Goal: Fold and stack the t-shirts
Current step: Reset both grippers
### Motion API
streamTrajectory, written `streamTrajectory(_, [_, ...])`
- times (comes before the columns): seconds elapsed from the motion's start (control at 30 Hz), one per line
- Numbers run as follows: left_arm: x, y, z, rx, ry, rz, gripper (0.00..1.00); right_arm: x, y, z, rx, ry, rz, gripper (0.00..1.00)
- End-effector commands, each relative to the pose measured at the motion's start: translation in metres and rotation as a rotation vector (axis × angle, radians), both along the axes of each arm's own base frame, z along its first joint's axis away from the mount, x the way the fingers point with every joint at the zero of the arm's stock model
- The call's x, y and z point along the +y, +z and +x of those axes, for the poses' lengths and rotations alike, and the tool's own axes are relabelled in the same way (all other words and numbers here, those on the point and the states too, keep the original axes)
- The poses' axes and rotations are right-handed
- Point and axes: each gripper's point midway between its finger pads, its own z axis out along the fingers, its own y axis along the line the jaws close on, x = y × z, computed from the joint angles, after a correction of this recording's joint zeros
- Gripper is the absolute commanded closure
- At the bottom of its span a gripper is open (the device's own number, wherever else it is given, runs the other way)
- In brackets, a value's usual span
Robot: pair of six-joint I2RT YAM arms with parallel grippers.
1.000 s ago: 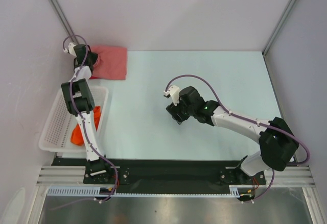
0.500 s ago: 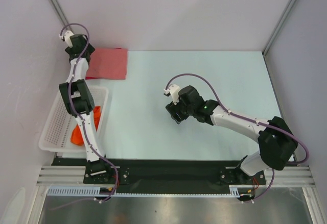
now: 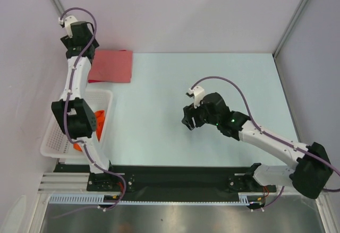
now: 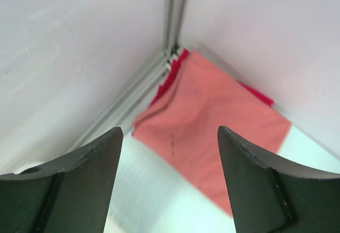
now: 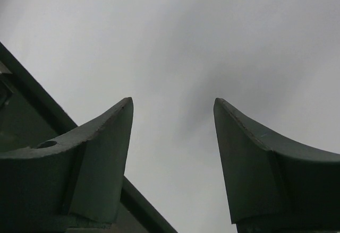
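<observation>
Folded salmon-pink cloth t-shirt point(image 4: 212, 132): lies flat in far-left corner of pale blue-green surface point(image 3: 212, 84), up against both walls. Bright crimson red cloth t-shirt point(image 4: 258, 94): sits directly under the pink one, only thin edges peeking out on corner side and far side, so two-high stack. Crumpled orange cloth t-shirt point(image 3: 100, 121): lies inside white plastic mesh basket point(image 3: 58, 132) at near-left edge of surface, partly hidden behind left arm, well apart from stack. Left claw point(image 4: 170, 132): spread wide, grips nothing, hangs above the stack looking down into the corner, clear of the cloth in wrist view. Left arm reaches far up along left wall, wrist just beyond stack's left end in top view. Right claw point(image 5: 172, 103): also spread wide, nothing between fingers, only blurred grey background in wrist view. In top view, hovers over bare middle of surface, pointing left, well apart from stack and basket. Cannot tell height above surface.
</observation>
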Motion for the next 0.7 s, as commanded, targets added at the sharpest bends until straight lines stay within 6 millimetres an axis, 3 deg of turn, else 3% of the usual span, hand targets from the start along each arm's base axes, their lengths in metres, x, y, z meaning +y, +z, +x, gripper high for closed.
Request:
streamTrajectory(0.0, [-0.075, -0.036, -0.034, 0.197, -0.19, -0.061, 0.22, -0.007, 0.027, -0.008, 0.021, -0.061, 0.149, 0.33])
streamTrajectory(0.03, [-0.114, -0.026, -0.047, 0.188, -0.263, -0.063, 0.22, -0.01, 0.026, -0.012, 0.052, -0.076, 0.176, 0.33])
streamTrajectory(0.07, [-0.136, -0.032, -0.056, 0.204, -0.32, -0.077, 0.22, -0.016, 0.026, -0.011, 0.066, -0.102, 0.193, 0.33])
streamTrajectory(0.1, [-0.155, -0.057, -0.073, 0.26, -0.355, -0.102, 0.22, -0.019, 0.027, -0.012, 0.077, -0.119, 0.212, 0.33])
streamTrajectory(0.13, [-0.187, -0.051, -0.09, 0.247, -0.425, -0.115, 0.22, -0.024, 0.036, -0.015, 0.092, -0.15, 0.262, 0.32])
streamTrajectory(0.17, [-0.214, -0.057, -0.102, 0.259, -0.504, -0.168, 0.21, -0.032, 0.03, -0.014, 0.113, -0.185, 0.272, 0.32])
streamTrajectory(0.2, [-0.232, -0.084, -0.122, 0.317, -0.533, -0.223, 0.22, -0.036, 0.031, -0.015, 0.124, -0.202, 0.293, 0.31])
streamTrajectory(0.23, [-0.267, -0.093, -0.141, 0.344, -0.613, -0.243, 0.22, -0.041, 0.036, -0.018, 0.128, -0.218, 0.328, 0.3])
streamTrajectory(0.27, [-0.286, -0.089, -0.157, 0.333, -0.665, -0.263, 0.21, -0.046, 0.029, -0.022, 0.163, -0.244, 0.347, 0.3])
streamTrajectory(0.3, [-0.305, -0.112, -0.18, 0.389, -0.716, -0.293, 0.21, -0.053, 0.027, -0.021, 0.178, -0.278, 0.369, 0.3])
streamTrajectory(0.33, [-0.336, -0.117, -0.203, 0.405, -0.81, -0.307, 0.21, -0.056, 0.025, -0.024, 0.2, -0.287, 0.388, 0.29])
streamTrajectory(0.37, [-0.35, -0.126, -0.219, 0.417, -0.854, -0.341, 0.2, -0.061, 0.032, -0.028, 0.194, -0.298, 0.429, 0.28])
streamTrajectory(0.4, [-0.375, -0.137, -0.248, 0.42, -0.978, -0.461, 0.2, -0.068, 0.016, -0.032, 0.256, -0.349, 0.448, 0.27])
streamTrajectory(0.43, [-0.387, -0.14, -0.264, 0.411, -1.036, -0.515, 0.2, -0.071, 0.012, -0.035, 0.275, -0.373, 0.472, 0.25])
streamTrajectory(0.47, [-0.398, -0.136, -0.268, 0.347, -1.077, -0.577, 0.2, -0.075, 0.012, -0.04, 0.286, -0.394, 0.514, 0.23])
streamTrajectory(0.5, [-0.393, -0.149, -0.296, 0.35, -1.08, -0.681, 0.2, -0.078, -0.004, -0.045, 0.343, -0.437, 0.547, 0.21])
streamTrajectory(0.53, [-0.401, -0.146, -0.313, 0.329, -1.149, -0.769, 0.2, -0.081, -0.01, -0.048, 0.369, -0.462, 0.577, 0.1])
streamTrajectory(0.57, [-0.407, -0.127, -0.316, 0.206, -1.206, -0.824, 0.19, -0.083, -0.013, -0.05, 0.383, -0.48, 0.605, 0.01])
streamTrajectory(0.6, [-0.399, -0.151, -0.336, 0.24, -1.166, -0.905, 0.19, -0.085, -0.002, -0.053, 0.383, -0.496, 0.694, 0.0])
streamTrajectory(0.63, [-0.395, -0.127, -0.347, 0.137, -1.217, -0.943, 0.19, -0.091, -0.021, -0.054, 0.407, -0.544, 0.703, 0.0])
streamTrajectory(0.67, [-0.393, -0.118, -0.352, 0.069, -1.234, -0.969, 0.17, -0.094, -0.021, -0.056, 0.409, -0.561, 0.738, 0.0])
